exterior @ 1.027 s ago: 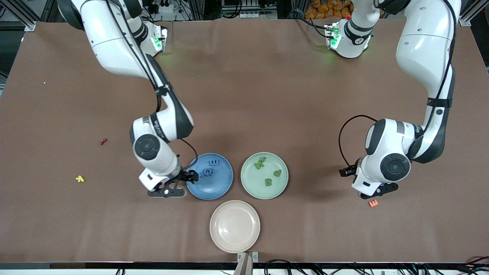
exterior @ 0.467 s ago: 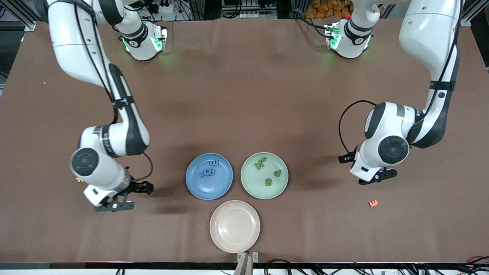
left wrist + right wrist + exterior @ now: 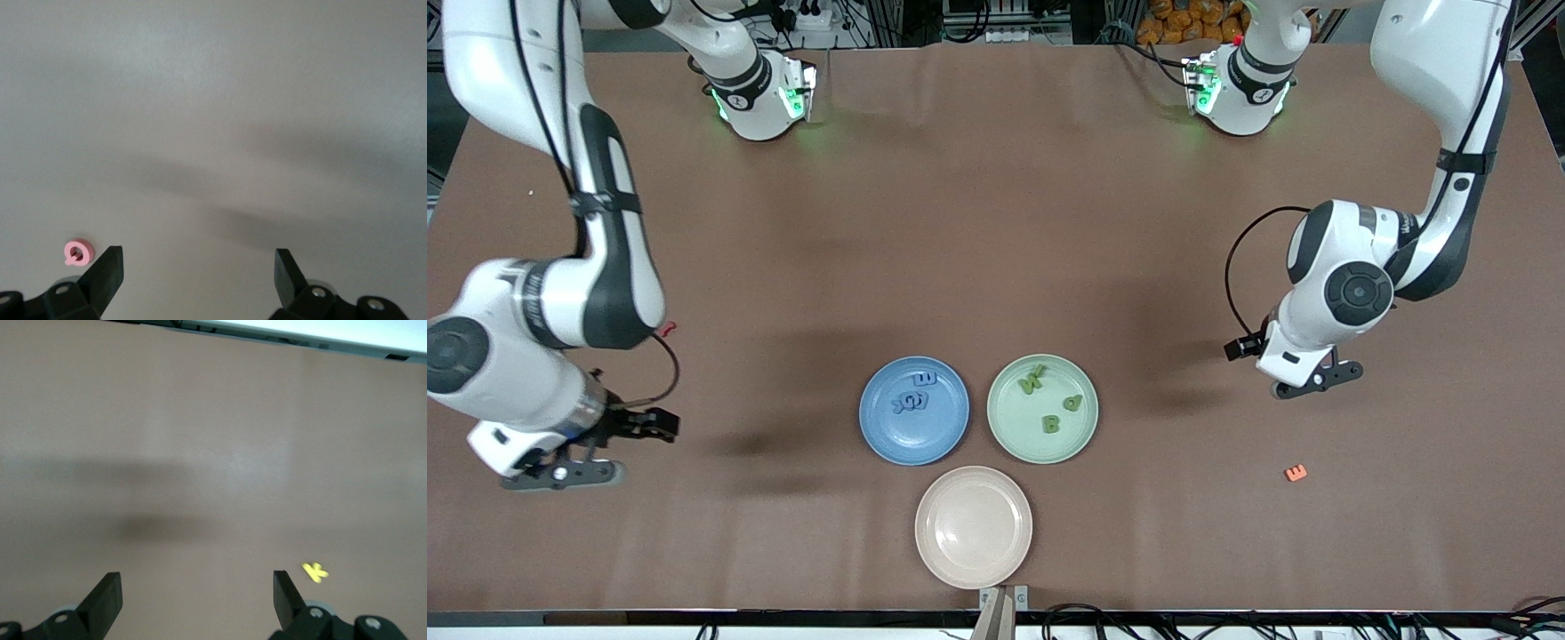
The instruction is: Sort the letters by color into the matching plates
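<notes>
The blue plate [image 3: 929, 442] holds blue letters [image 3: 914, 401]. Beside it, the mint green plate [image 3: 1014, 431] holds three green letters [image 3: 1052, 424]. The beige-pink plate [image 3: 973, 526], nearest the camera, holds nothing. An orange letter [image 3: 1296, 473] lies on the table toward the left arm's end, and a red letter [image 3: 665, 329] shows by the right arm's elbow. My right gripper [image 3: 574, 453] [image 3: 197, 580] hangs open, with a yellow letter [image 3: 315, 572] just beside one finger. My left gripper [image 3: 1307, 378] [image 3: 197, 257] is open, with a pink letter [image 3: 79, 252] beside one finger.
Brown table mat [image 3: 996, 222] with bare room between the arms' bases and the plates. A tiny pale speck [image 3: 531, 192] lies near the right arm's edge. Cables and a bracket [image 3: 1000, 604] run along the edge nearest the camera.
My right arm has swung from beside the blue plate out toward its own end of the table. My left gripper has drawn away from the orange letter toward its base. Both stayed open.
</notes>
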Motion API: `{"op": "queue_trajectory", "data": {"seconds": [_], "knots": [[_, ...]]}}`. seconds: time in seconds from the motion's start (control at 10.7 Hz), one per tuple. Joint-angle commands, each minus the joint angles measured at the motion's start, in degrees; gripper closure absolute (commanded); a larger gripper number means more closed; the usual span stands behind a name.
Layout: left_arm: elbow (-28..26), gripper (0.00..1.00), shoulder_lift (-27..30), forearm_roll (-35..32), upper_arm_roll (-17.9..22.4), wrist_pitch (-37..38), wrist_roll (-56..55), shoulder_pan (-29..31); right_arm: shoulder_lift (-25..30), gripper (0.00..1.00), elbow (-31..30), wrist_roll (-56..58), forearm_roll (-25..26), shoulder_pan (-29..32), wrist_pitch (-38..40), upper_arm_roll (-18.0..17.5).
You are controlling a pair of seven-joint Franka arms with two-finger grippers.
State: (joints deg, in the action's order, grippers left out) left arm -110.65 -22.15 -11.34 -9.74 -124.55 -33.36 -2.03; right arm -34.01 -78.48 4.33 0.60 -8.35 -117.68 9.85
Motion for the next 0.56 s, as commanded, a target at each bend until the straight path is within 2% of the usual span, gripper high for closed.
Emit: {"op": "queue_trajectory", "data": {"seconds": [0.0,0.47], "knots": [[-8.0,0.0,7.2,1.1,-1.0,-1.9,0.6,0.7,9.2,0.0,-1.9,2.4,1.8,2.5,8.3,-1.0],[-16.1,0.0,13.5,3.3,-1.1,-6.7,2.8,2.4,22.8,0.0,-2.0,-2.7,1.8,2.6,23.0,-1.5]]}}
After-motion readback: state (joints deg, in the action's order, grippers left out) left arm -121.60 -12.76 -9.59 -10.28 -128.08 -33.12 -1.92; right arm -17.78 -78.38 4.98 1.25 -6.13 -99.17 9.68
